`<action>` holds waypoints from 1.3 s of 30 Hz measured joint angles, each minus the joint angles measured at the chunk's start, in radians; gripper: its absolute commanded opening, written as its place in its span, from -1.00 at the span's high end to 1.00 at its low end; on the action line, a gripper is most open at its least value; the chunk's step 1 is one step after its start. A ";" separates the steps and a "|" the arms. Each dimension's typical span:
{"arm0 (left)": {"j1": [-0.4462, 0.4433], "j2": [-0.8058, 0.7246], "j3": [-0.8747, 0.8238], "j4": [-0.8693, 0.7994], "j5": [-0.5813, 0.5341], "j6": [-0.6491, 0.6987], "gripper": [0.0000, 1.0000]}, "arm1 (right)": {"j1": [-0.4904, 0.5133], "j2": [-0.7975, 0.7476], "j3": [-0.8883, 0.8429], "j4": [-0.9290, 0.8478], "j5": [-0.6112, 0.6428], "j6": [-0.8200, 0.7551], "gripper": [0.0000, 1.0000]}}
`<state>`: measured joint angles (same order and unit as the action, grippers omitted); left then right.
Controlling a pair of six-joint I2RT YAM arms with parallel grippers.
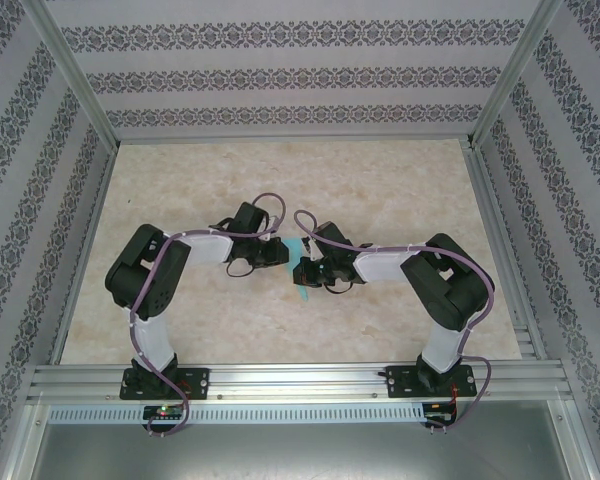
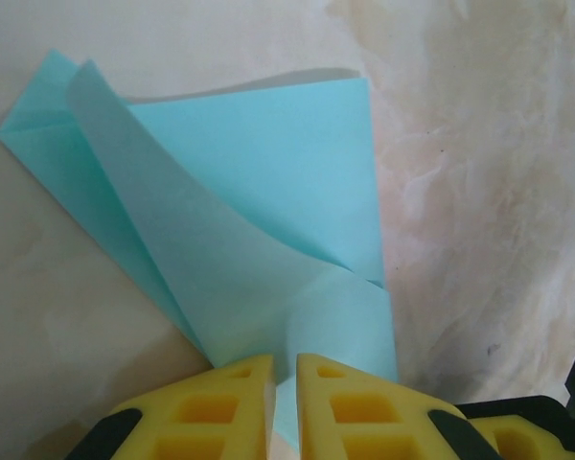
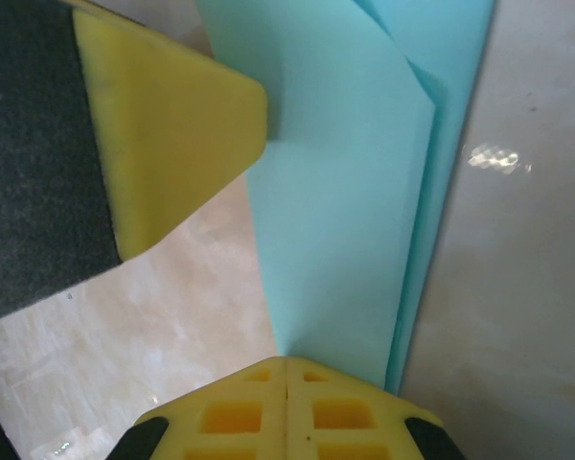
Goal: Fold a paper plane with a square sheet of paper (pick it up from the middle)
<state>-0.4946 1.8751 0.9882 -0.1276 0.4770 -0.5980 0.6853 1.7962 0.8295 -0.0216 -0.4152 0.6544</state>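
Observation:
The turquoise sheet of paper (image 2: 268,172) is folded into layered, pointed flaps and is held just above the marble tabletop between both arms, mid-table (image 1: 299,250). My left gripper (image 2: 286,369) has its yellow fingers a narrow gap apart, with a curled flap of the paper running down into that gap. My right gripper (image 3: 286,362) is shut, and the paper's narrow end (image 3: 345,240) is pinched at its tips. A yellow left finger (image 3: 163,125) touches the paper's left edge in the right wrist view. From above, the left gripper (image 1: 280,254) and right gripper (image 1: 303,270) nearly meet.
The tabletop (image 1: 280,180) is beige marble, framed by aluminium rails (image 1: 290,380) at the near edge and patterned walls on three sides. Both arm bases stand on the near rail.

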 measured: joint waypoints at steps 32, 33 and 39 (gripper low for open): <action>0.110 0.121 0.236 -0.217 -0.020 0.117 0.69 | 0.000 -0.016 -0.042 0.067 0.019 -0.027 0.88; 0.114 0.127 0.251 -0.224 -0.034 0.124 0.69 | 0.000 -0.018 -0.042 0.067 0.019 -0.027 0.88; 0.163 0.160 0.349 -0.234 -0.130 0.154 0.67 | 0.000 -0.025 -0.042 0.050 0.022 -0.023 0.86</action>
<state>-0.3313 2.0350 1.3376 -0.3618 0.3466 -0.4435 0.6853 1.7710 0.7872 0.0288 -0.3931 0.6312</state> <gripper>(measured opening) 0.164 0.068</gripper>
